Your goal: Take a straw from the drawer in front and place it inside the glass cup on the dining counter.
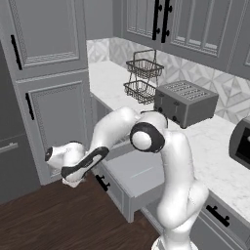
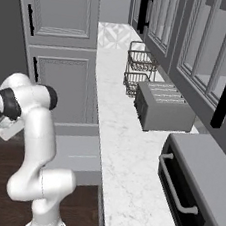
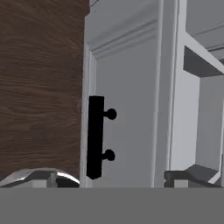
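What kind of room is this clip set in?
A rendered home kitchen, by the look of it: a marble worktop over grey cabinets carries a toaster and stacked wire baskets, and a drawer stands pulled out below it, over dark wood flooring.

matt grey drawer (image 1: pixel 134 177), matt black handle (image 3: pixel 96 136)

Toaster (image 1: pixel 185 101) beside wire baskets (image 1: pixel 143 77)
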Motion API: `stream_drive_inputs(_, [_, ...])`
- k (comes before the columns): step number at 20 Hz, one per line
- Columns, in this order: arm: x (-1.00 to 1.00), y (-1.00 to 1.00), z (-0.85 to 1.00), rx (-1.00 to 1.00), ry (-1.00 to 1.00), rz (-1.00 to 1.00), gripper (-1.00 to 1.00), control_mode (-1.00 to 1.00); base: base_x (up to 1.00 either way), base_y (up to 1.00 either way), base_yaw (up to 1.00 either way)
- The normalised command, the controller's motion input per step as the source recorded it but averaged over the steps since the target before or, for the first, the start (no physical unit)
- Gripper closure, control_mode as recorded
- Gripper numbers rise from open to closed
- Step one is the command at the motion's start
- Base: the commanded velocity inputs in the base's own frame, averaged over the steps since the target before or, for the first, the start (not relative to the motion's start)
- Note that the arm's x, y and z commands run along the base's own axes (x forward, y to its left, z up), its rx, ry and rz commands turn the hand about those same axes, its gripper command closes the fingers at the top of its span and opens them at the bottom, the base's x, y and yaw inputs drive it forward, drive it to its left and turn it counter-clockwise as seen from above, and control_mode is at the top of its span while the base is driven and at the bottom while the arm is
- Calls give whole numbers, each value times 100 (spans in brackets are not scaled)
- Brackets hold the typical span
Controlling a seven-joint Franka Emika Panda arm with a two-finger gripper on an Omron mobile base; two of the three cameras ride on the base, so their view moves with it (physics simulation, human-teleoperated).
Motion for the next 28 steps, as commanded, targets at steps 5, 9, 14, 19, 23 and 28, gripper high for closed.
stream_drive_inputs(5, [-13,-85,92,40,0,-2,-100,-100,0,0,0])
stream_drive_inputs(9, [7,-97,48,34,6,-4,-100,-100,0,0,0])
stream_drive_inputs(14, [39,-80,8,26,15,0,-100,-100,0,0,0])
stream_drive_inputs(19, [64,-47,-4,17,22,-1,-100,-100,0,0,0])
stream_drive_inputs(23, [68,-6,-48,7,26,-1,-100,-100,0,0,0])
stream_drive_inputs(28, [49,5,-73,1,22,0,-100,-100,0,0,0])
